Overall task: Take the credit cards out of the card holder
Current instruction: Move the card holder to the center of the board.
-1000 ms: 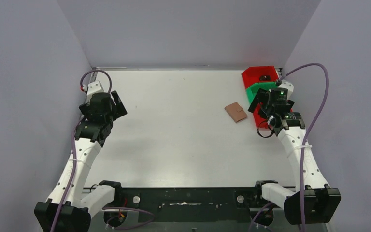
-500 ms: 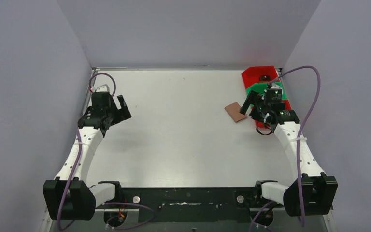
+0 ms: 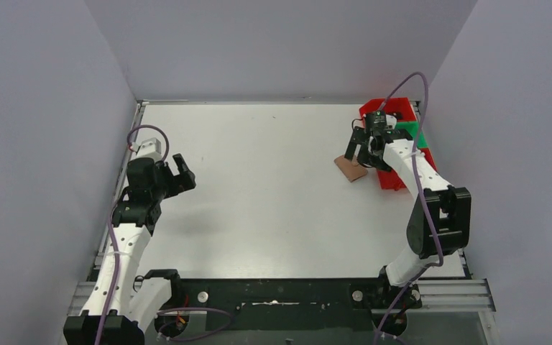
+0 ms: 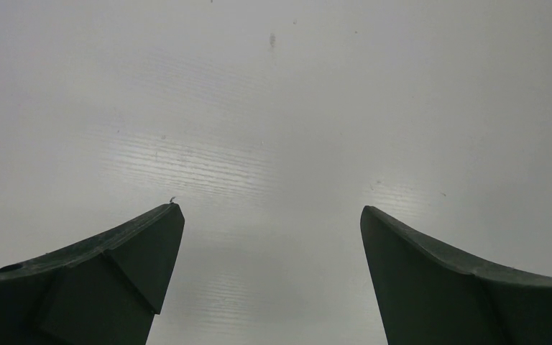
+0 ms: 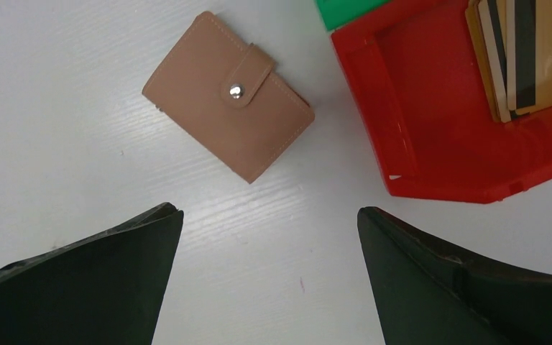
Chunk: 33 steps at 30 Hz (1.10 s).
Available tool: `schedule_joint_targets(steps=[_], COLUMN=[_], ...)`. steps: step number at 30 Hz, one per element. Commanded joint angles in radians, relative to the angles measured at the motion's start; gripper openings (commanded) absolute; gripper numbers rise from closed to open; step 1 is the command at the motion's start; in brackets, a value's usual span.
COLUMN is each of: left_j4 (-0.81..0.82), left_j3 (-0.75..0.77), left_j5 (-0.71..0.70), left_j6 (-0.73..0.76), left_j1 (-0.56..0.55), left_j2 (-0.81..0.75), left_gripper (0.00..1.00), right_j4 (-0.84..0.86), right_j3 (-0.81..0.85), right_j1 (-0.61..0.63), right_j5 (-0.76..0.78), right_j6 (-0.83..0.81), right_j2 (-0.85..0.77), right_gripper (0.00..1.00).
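R gripper (image 5: 269,215) hovers, jaws wide; holder (image 5: 228,135) just ahead of its tips — snapped shut, emptying looks unstarted. Some cards (image 5: 521,50) in red bin (image 5: 374,93), right. L gripper (image 4: 272,212) spread too.

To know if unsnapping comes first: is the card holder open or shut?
Shut. The card holder lies folded flat, its tab fastened over the front with the stud.

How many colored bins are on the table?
3. A red bin in the far right corner, a green bin just nearer, and a second red bin nearest, beside the card holder. The right arm may hide more.
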Motion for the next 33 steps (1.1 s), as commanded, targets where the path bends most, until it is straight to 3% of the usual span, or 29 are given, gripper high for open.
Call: schedule_joint_targets(steps=[1, 9, 15, 25, 33], left_j4=[0.1, 0.104, 0.071, 0.076, 0.071], left_j3=[-0.017, -0.017, -0.007, -0.013, -0.013], left_j5=[-0.007, -0.029, -0.123, -0.144, -0.148], left_j6=[0.051, 0.028, 0.024, 0.031, 0.035], left_j1=[0.006, 0.005, 0.006, 0.006, 0.007], left_j2=[-0.037, -0.057, -0.069, -0.072, -0.063], left_gripper=[0.97, 0.97, 0.97, 0.98, 0.98], right_j4=[0.002, -0.012, 0.006, -0.007, 0.069], right_j3=[0.112, 0.254, 0.289, 0.363, 0.171], right_j1=[0.007, 0.009, -0.002, -0.025, 0.068], right_j5=[0.112, -0.041, -0.051, -0.108, -0.166], right_j6=[-0.053, -0.106, -0.127, -0.171, -0.117], right_j2=[0.088, 0.242, 0.311, 0.458, 0.449], right_gripper=[0.98, 1.0, 0.99, 0.92, 0.82])
